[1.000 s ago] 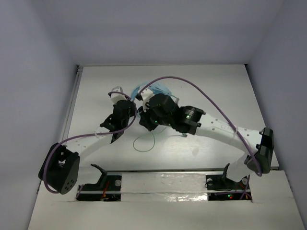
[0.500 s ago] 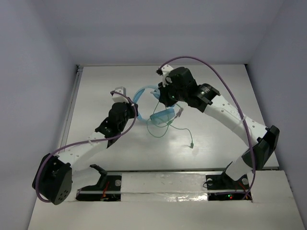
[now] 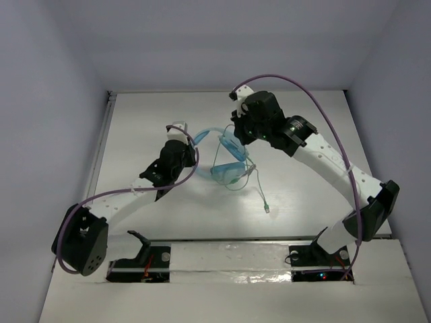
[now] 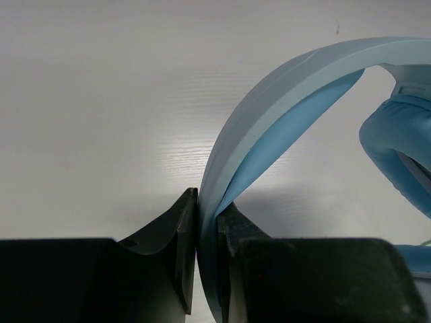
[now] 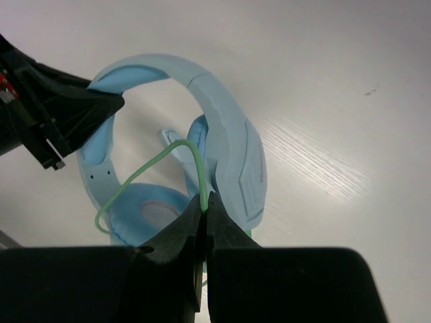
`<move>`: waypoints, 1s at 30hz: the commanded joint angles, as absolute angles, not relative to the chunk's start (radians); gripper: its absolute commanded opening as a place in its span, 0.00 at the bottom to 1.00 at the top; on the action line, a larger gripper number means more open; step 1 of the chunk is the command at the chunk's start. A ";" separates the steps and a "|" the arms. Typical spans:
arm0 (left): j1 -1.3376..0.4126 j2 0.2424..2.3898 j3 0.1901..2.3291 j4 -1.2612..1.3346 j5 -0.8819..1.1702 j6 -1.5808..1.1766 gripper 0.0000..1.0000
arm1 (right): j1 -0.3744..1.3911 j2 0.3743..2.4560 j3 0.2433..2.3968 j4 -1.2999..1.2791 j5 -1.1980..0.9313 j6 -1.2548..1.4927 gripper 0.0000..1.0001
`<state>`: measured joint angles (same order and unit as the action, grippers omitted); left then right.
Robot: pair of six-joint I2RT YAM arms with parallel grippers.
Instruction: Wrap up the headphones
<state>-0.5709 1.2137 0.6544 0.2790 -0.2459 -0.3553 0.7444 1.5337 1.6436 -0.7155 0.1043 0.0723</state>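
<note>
The light blue headphones (image 3: 225,156) sit mid-table, headband (image 3: 202,133) arching to the left. My left gripper (image 3: 188,147) is shut on the headband (image 4: 269,121), which passes between its jaws. My right gripper (image 3: 234,131) hangs just above the earcups and is shut on the thin pale green cable (image 5: 161,165), which loops up from an earcup (image 5: 145,215) into the jaws. The rest of the cable (image 3: 259,188) trails right and forward across the table to its plug (image 3: 268,210).
Thick purple robot cables (image 3: 316,91) arc over both arms. White walls ring the table; a raised rail (image 3: 101,151) runs along its left edge. The arm bases (image 3: 229,259) stand at the near edge.
My right arm moved slightly right and toward the far side of the table, lifting the cable. The headphones shifted slightly right and the cable's trailing end straightened. My left gripper stayed on the headband.
</note>
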 commanded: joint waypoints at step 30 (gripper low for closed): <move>-0.598 1.301 0.851 0.347 0.113 -0.436 0.00 | 0.799 1.353 1.581 -0.612 0.175 0.020 0.00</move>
